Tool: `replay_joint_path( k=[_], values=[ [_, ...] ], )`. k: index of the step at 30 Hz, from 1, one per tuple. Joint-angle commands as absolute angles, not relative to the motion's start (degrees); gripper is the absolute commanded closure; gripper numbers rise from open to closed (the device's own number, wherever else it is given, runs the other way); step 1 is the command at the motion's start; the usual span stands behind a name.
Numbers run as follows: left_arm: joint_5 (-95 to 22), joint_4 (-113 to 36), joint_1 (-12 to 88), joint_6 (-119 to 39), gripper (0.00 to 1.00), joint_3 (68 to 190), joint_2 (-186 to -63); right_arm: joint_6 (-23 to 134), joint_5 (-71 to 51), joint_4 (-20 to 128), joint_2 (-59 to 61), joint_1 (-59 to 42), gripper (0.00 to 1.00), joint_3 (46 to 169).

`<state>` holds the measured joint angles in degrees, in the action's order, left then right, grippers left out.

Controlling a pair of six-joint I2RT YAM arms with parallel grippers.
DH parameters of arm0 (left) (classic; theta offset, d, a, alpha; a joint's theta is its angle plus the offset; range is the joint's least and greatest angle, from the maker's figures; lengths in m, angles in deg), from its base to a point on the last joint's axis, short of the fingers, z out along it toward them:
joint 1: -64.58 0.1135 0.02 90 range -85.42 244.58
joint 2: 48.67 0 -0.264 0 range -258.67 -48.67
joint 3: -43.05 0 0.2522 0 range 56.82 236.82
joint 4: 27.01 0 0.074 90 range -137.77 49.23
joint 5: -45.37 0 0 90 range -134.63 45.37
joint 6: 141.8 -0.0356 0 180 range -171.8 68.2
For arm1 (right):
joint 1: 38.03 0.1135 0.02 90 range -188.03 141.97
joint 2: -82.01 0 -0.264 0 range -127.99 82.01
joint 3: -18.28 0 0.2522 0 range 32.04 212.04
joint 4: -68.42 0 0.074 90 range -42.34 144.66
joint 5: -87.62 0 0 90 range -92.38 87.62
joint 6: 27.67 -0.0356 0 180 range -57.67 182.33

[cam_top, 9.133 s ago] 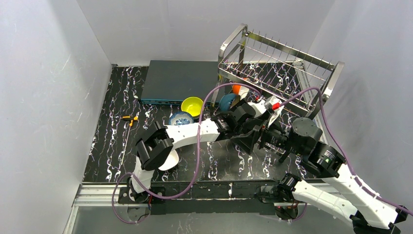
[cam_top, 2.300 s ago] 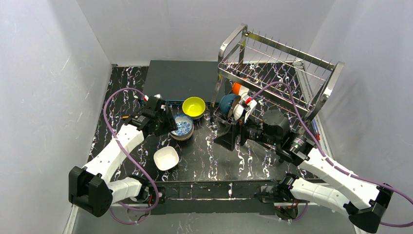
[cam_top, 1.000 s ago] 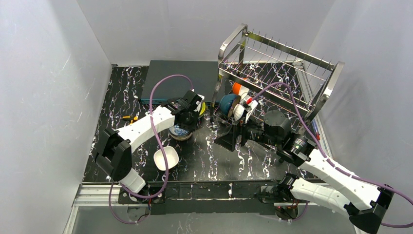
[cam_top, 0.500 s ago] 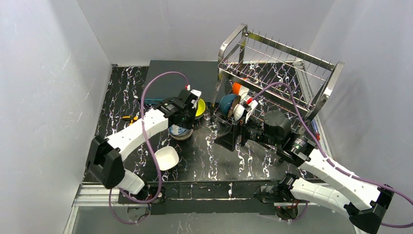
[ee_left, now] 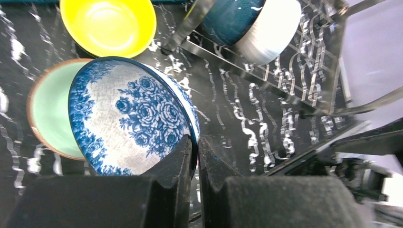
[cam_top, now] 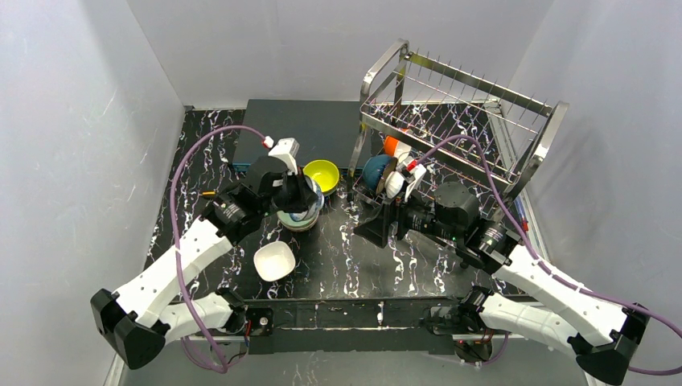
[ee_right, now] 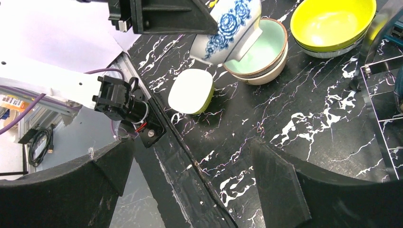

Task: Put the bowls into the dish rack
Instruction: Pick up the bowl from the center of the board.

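No brand or word can be read. Only a small orange label [ee_right: 10, 101] is seen at the edge of the right wrist view, and its writing is too small.

The blue floral bowl [ee_left: 130, 114] is glazed, white with dark blue roses inside and outside. It is held tilted over a stack of bowls, with its rim clamped between the two black fingers of the left gripper [ee_left: 195, 142]. Whether it touches the stack cannot be told.

Just under it a pale green bowl [ee_left: 47, 114] with a brown rim is nested in a beige bowl [ee_right: 263, 73]. Beside this stack a glossy yellow bowl [cam_top: 320, 174] is set in a greyish bowl [ee_right: 328, 51]. Nearer to the arm bases one squarish white bowl [cam_top: 274, 260], yellow-green on the outside, lies alone on the table [cam_top: 362, 257]. The table is black and veined in white like marble.

The dish rack [cam_top: 381, 69] is made of shiny steel wire and tube. In its lower tier three bowls are placed: one dark blue bowl [cam_top: 375, 170] and one round white bowl [cam_top: 394, 183] stand on edge. One orange bowl [cam_top: 392, 146] is partly hidden behind them. Nine bowls are counted in all.

The right gripper [ee_right: 190, 156] is seen high over the table in front of the rack, with its fingers wide apart.
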<state>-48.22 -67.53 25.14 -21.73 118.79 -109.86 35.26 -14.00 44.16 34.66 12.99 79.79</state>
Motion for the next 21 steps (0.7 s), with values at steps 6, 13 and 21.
replay_joint_path(
  k=[6, 13, 21],
  values=[
    [-51.5, -52.4, 22.1, 2.8, 1.00, 108.6, -102.5, 34.9, -13.1, 47.2, 33.3, 13.1, 0.01, 77.7],
    [-57.2, -49.4, 15.7, 12.2, 1.00, 107.7, -104.5, 34.4, -12.0, 48.2, 33.4, 13.1, 0.01, 75.5],
    [-61.2, -48.4, 10.5, 16.8, 1.00, 110.3, -108.4, 35.2, -11.4, 48.6, 31.0, 13.1, 0.01, 73.9]
  ],
)
